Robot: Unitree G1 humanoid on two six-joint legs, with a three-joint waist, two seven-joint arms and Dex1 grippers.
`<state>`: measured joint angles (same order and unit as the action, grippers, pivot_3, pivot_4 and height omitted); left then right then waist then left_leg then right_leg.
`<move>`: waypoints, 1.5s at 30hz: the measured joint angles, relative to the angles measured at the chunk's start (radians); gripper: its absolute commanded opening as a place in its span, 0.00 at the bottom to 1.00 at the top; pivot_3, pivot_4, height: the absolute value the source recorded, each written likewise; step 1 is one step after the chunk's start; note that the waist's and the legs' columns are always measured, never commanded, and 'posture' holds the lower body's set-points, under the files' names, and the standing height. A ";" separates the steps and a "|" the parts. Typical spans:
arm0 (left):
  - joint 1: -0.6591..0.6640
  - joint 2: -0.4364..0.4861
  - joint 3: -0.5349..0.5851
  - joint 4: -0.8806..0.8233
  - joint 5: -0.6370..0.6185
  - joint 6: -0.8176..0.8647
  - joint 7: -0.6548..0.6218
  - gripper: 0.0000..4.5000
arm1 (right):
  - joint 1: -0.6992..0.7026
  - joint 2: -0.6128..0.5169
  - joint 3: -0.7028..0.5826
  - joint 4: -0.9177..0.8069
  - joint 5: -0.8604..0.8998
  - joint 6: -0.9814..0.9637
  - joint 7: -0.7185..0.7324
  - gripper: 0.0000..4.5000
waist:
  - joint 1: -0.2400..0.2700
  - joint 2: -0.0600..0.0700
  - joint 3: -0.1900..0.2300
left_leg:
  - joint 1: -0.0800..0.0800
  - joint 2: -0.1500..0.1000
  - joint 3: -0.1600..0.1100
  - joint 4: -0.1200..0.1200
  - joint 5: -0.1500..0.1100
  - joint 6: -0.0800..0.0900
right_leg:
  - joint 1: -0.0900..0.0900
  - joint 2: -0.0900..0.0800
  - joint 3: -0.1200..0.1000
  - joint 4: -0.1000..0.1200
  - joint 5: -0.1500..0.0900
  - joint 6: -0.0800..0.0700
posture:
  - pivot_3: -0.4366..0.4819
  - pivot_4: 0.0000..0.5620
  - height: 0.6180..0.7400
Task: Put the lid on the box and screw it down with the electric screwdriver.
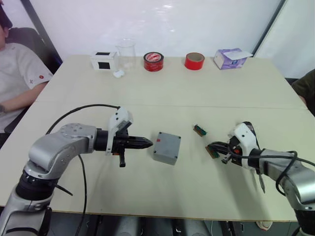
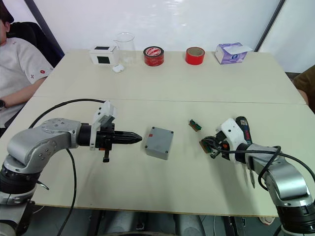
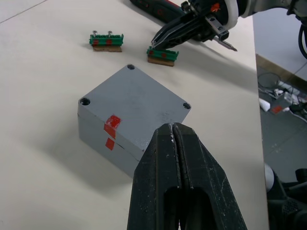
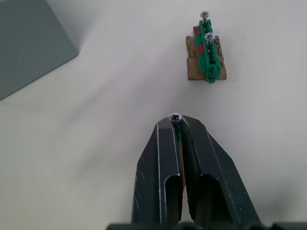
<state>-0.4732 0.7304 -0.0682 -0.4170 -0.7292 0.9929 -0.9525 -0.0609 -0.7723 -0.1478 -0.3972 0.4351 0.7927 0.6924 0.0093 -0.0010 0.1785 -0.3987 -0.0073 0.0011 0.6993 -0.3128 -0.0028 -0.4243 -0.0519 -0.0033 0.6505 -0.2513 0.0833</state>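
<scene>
The grey box [image 1: 165,153] sits mid-table with the lid [image 3: 134,103] lying flat on top; red marks on lid and wall line up at one side. My left gripper [image 1: 150,143] is shut and empty, its tips just at the box's left edge, over the lid's rim in the left wrist view. My right gripper [image 4: 175,120] is shut on a small screw [image 4: 175,116], right above a green-and-brown piece [image 3: 163,55]. The electric screwdriver [image 2: 242,129], black with red markings, lies on the table just behind the right gripper.
A second green-and-brown piece [image 1: 200,130] holding two screws lies between box and right gripper. Along the far edge stand a white-and-black box [image 1: 104,60], a glass beaker [image 1: 126,53], two red tape rolls [image 1: 153,62], and a purple tissue box [image 1: 230,58]. A person [image 1: 15,78] sits at the left.
</scene>
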 measured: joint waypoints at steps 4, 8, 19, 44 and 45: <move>0.000 0.000 0.000 0.001 0.000 0.000 0.000 0.00 | -0.009 -0.004 -0.006 -0.007 0.015 0.006 0.010 0.01 | 0.000 0.000 0.000 | 0.000 0.000 0.000 0.000 0.000 0.000 | 0.000 0.000 0.000 0.000 0.000 0.000 | 0.48 0.27 1.00; 0.001 0.003 0.000 0.002 0.000 -0.001 -0.001 0.00 | -0.050 -0.004 -0.006 -0.028 0.035 0.017 0.013 0.01 | -0.002 0.000 0.000 | 0.000 0.000 0.000 0.000 0.000 0.000 | 0.000 0.000 0.000 0.000 0.000 0.000 | 0.48 0.27 1.00; 0.014 0.053 0.013 0.029 0.009 -0.020 -0.004 0.00 | -0.243 0.048 0.063 -0.164 0.155 0.129 -0.019 0.01 | 0.000 0.000 0.000 | 0.000 0.001 0.000 0.000 0.000 0.000 | 0.000 0.000 0.000 0.000 0.000 0.000 | 0.48 0.27 1.00; 0.028 0.054 0.024 0.004 -0.023 0.000 0.039 0.00 | -0.257 0.081 0.217 -0.089 0.074 0.048 -0.016 0.01 | -0.002 0.000 0.000 | 0.000 0.001 0.000 0.000 0.000 0.000 | 0.000 0.000 0.000 0.000 0.000 0.000 | 0.48 0.27 1.00; 0.028 0.054 0.024 0.004 -0.024 0.000 0.039 0.00 | -0.256 0.081 0.218 -0.086 0.068 0.044 -0.015 0.01 | -0.002 0.000 0.000 | 0.000 0.001 0.000 0.000 0.000 0.000 | 0.000 0.000 0.000 0.000 0.000 0.000 | 0.48 0.27 1.00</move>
<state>-0.4453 0.7845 -0.0446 -0.4133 -0.7530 0.9926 -0.9131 -0.3164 -0.6911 0.0698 -0.4831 0.5036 0.8366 0.6769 0.0075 -0.0010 0.1786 -0.3984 -0.0066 0.0011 0.6991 -0.3128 -0.0028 -0.4244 -0.0516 -0.0031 0.6502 -0.2513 0.0831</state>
